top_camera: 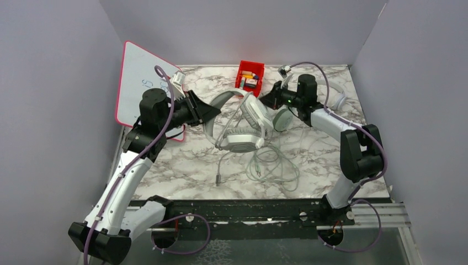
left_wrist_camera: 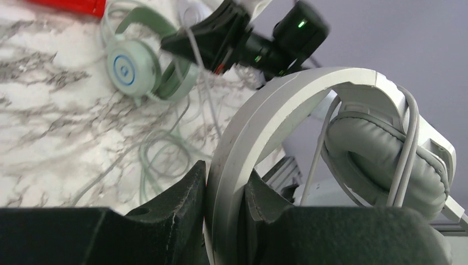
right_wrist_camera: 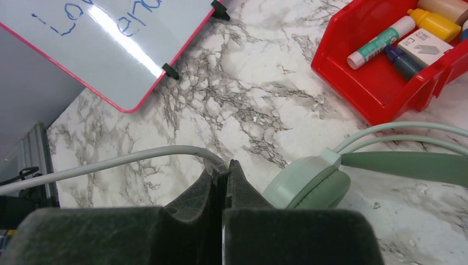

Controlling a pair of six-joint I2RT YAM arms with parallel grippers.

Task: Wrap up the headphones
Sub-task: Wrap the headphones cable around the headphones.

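The grey-white headphones (top_camera: 243,126) are lifted mid-table. My left gripper (top_camera: 208,113) is shut on their white headband (left_wrist_camera: 259,118). Their thin cable (left_wrist_camera: 407,144) runs over the grey ear cushion (left_wrist_camera: 381,160). My right gripper (right_wrist_camera: 223,168) is shut on that grey-white cable (right_wrist_camera: 110,162) just behind the headset (top_camera: 269,100). The mint-green headphones (top_camera: 283,119) lie on the table beside it, with an ear cup (right_wrist_camera: 309,185) close to the right fingers. Their green cable (top_camera: 273,165) lies in loose loops nearer the front. A plain white headset (top_camera: 340,98) is partly hidden behind the right arm.
A red bin (top_camera: 249,75) of markers and small items stands at the back centre. A pink-edged whiteboard (top_camera: 135,83) leans at the back left, behind the left arm. A loose cable end with a plug (top_camera: 219,178) lies toward the front edge. Grey walls enclose the marble table (top_camera: 182,160).
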